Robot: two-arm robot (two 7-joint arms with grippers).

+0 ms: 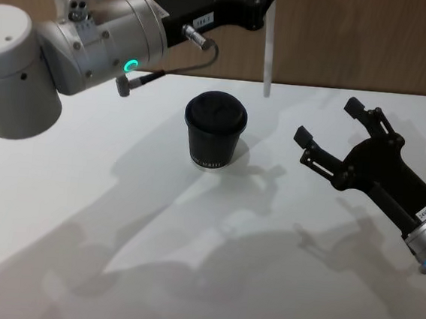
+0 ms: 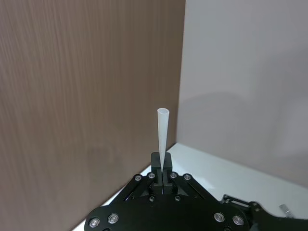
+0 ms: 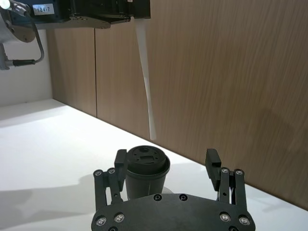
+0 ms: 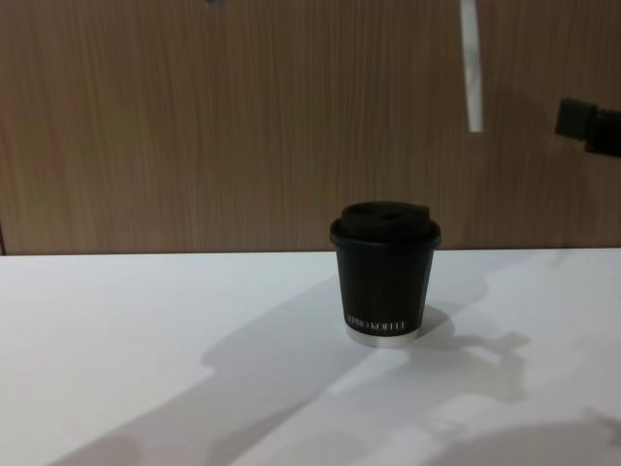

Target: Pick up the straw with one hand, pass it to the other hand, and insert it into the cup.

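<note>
- Inserting the straw (image 1: 269, 55) looks to be the step in hand. The left claw (image 1: 271, 1) is pressed together on its upper end. The straw hangs nearly upright over the counter's (image 1: 81, 192) far edge, to the right of the cup (image 1: 214, 132) and higher than its lid.
- To do it well, I judge the left claw should bring the lower tip squarely over the lid's small opening. It should keep the straw upright and lower it slowly, since the thin tube may bend if it lands on solid lid.
- The right claw (image 1: 330, 122) hovers spread and empty near the counter's right edge, apart from the cup.
- The cup stands upright toward the far edge with its lid on. What is inside cannot be told, and no straw is in it yet.
</note>
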